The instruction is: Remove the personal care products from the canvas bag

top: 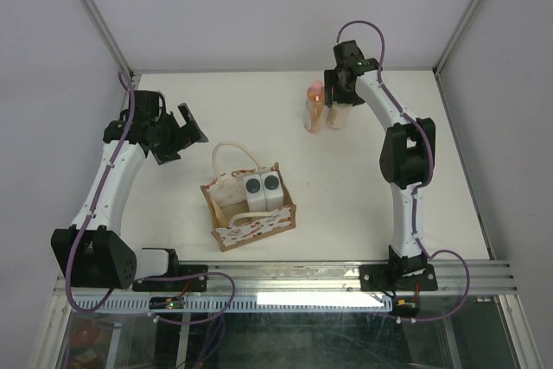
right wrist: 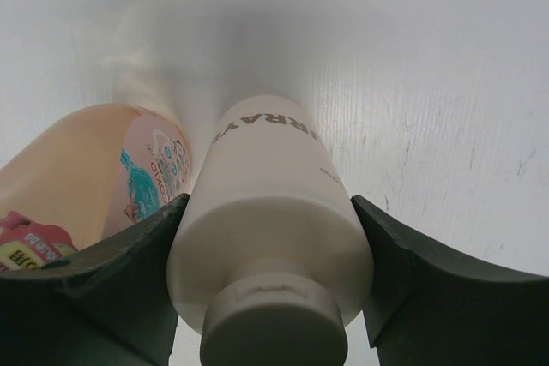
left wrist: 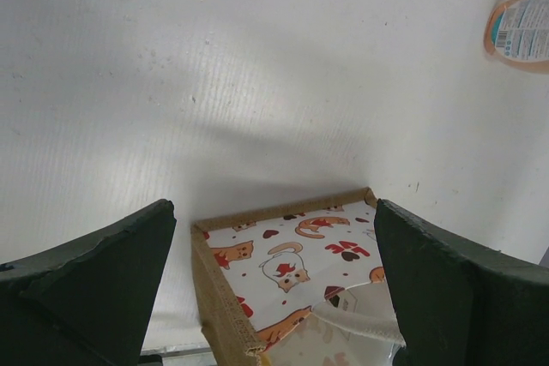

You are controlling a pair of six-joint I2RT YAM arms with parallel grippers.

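The canvas bag (top: 249,206) stands open side up on the surface (top: 449,179). Inside it, against the far wall, a white bottle (top: 255,189) and a second white bottle (top: 273,186) stand side by side with their dark grey caps up. Neither is removed yet, and upright caps offer a direct top-down grasp.

The left pincer (top: 180,137) hovers left of the bag and just beyond it. Its jaws are spread wide and hold nothing. The left wrist view looks down on the bag's patterned corner, which suggests a standby pose near the opening.

Well beyond the bag and to its right, the orange bottle (top: 316,108) stands on the surface. Just beside it is the beige bottle (right wrist: 270,203), clamped between the fingers (right wrist: 386,255) of the right pincer (top: 340,97). The grip sits below the cap, apparently to keep the bottle upright for set-down. Judged progress is about halfway.
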